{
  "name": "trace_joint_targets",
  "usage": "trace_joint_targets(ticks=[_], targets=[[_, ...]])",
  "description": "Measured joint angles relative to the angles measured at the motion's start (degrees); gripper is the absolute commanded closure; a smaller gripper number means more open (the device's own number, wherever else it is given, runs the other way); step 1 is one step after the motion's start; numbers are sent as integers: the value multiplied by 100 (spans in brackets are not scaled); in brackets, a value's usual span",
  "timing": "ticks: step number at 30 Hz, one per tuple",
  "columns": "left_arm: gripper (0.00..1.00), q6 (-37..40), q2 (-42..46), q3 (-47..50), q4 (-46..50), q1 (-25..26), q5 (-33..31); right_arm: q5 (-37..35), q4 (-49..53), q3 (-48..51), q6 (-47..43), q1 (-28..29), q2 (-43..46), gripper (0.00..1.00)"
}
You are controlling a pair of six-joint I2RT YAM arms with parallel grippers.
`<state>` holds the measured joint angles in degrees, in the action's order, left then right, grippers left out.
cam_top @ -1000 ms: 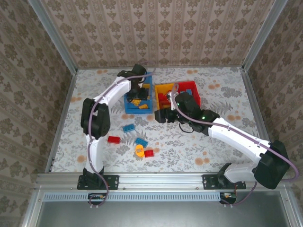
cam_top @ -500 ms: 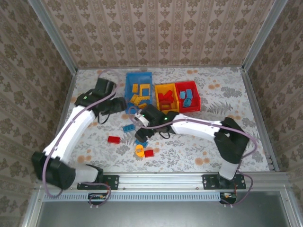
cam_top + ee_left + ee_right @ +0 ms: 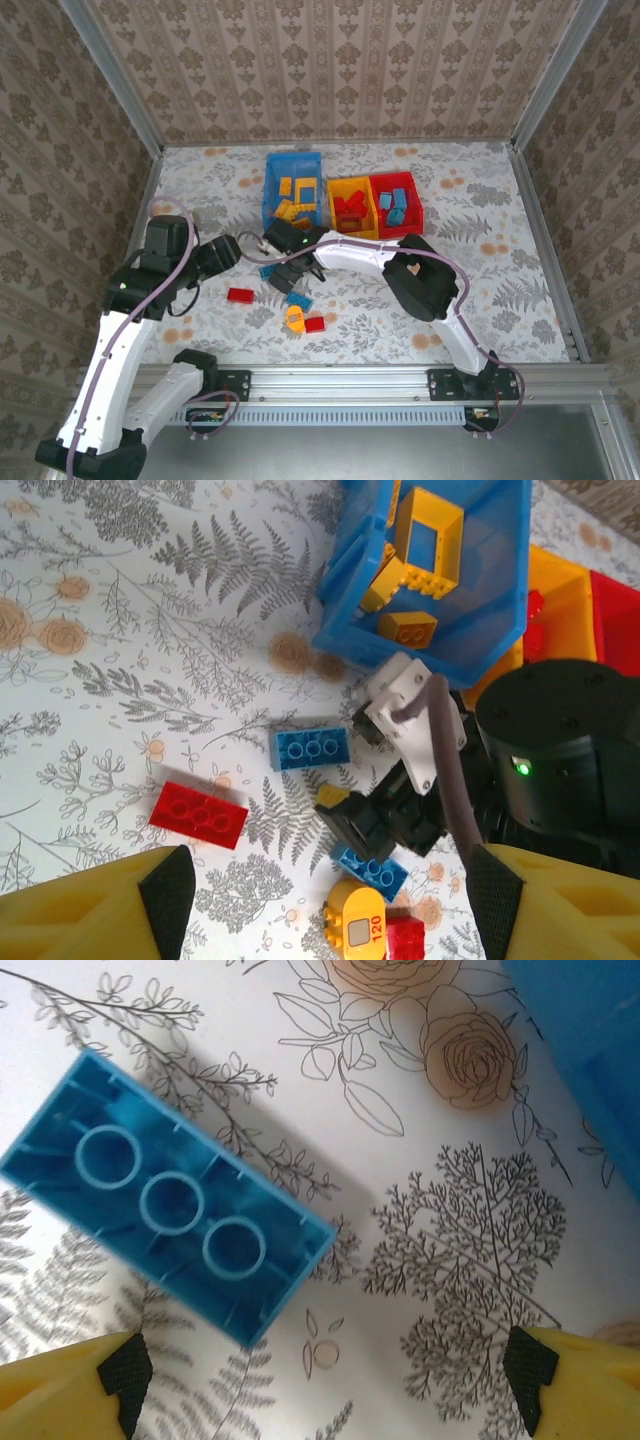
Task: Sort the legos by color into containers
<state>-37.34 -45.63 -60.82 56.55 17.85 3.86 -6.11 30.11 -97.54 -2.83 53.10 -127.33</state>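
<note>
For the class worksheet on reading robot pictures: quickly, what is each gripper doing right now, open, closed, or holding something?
Left gripper: open, holding nothing.
Right gripper: open, empty; a blue brick lies loose nearby.

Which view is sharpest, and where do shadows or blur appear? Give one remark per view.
Top external: even, soft light, no glare on the table. Left wrist: blue bin crisp, yellow jaws soft at the bottom corners. Right wrist: close-up blue brick sharp, casting a soft shadow; jaws blurred.

A blue brick [image 3: 165, 1198], hollow side up, on the flowered tabletop [image 3: 450, 1250] — blue bin [image 3: 590, 1030] corner top right.
</note>
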Motion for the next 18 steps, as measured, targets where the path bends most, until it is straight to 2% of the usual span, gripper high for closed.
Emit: trace_joint_targets(ticks=[6, 11, 18], targets=[[25, 0, 52, -66, 205, -33, 4, -114, 343, -872, -33, 7, -566, 11], [25, 4, 146, -186, 291, -33, 24, -83, 529, -1425, 46, 9, -909, 23], [25, 4, 203, -208, 413, -33, 28, 37, 658, -1707, 144, 22, -1067, 25]])
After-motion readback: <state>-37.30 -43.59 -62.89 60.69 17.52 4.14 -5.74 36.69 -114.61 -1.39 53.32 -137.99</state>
